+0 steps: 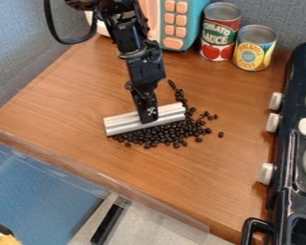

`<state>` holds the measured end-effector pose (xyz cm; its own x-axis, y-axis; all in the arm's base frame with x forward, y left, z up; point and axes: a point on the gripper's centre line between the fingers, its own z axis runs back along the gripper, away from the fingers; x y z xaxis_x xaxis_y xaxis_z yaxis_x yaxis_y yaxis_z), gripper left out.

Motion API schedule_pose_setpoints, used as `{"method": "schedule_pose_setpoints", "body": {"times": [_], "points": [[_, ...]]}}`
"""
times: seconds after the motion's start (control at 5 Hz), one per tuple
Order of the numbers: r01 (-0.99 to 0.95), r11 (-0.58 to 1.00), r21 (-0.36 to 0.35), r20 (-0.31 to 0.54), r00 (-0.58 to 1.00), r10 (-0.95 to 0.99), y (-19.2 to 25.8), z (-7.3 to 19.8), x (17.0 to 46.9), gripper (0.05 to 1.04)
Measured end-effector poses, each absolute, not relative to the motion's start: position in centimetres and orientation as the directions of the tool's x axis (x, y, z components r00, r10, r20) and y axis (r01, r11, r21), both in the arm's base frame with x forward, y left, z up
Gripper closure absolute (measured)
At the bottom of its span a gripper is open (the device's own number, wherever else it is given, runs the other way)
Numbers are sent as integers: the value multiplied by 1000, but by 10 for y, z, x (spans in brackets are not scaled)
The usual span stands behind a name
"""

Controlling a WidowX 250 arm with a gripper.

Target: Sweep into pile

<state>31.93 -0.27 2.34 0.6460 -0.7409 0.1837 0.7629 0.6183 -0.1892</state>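
My black gripper (147,115) hangs from the upper left over the middle of the wooden table, closed around a silver ridged metal bar (124,124). The bar lies at a slight slant, its right end farther from the front edge than its left. Dark beans (175,132) are heaped along the bar's front side and bunch toward its right end. A thin trail of beans runs back behind the bar's right end, and a few lie loose to the right. Part of the heap may be hidden by the bar.
Two cans, one red (220,32) and one yellow and blue (253,48), stand at the back right beside a teal and white toy with orange buttons (175,24). A black toy stove (289,139) with white knobs lines the right side. The table's front edge (104,177) has a clear strip.
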Motion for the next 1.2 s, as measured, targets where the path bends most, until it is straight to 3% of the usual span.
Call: {"method": "schedule_pose_setpoints", "body": {"times": [0.4,0.6,0.8,1.2], "points": [[748,649,-139,272,659,-701,18,54,352,741],[731,677,-87,328,663,-673,39,83,374,741],[742,669,-46,326,644,-692,50,85,395,741],[872,490,7,226,476,-850,49,55,436,741]]}}
